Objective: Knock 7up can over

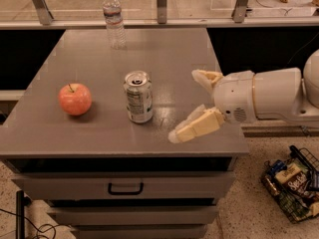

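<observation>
Evidently splayed wide and holding nothing: two cream-coloured padded fingers (199, 126) of the parallel-jaw gripper (184, 106), hovering just to the right of the small aluminium 7up can (138, 97) with silver top and pale whitish-green label. Nearer fingertip low, close beside the can's base but apart from it; other fingertip about level with the can's rim and further right. Probably kept open to offer a broad edge for a sideways shove rather than a grip.

Behind the fingers, further right of the can, a white rounded arm (264, 96) reaching in side-on, as suits a leftward sweep.

Can itself upright, pull tab on top, standing on the flat grey metal cabinet top (99, 133); not yet toppled.

Left of the can and well apart, a round red-orange apple (75, 98), in the likely fall line yet probably beyond reach. Far behind the can and slightly left, a tall clear plastic water bottle (114, 18), out of harm's way. Below and in front of the can, a grey drawer (124, 188) with a black handle. On the floor far to the can's right, a black wire basket (294, 183) of snack packets, no part of the job.
</observation>
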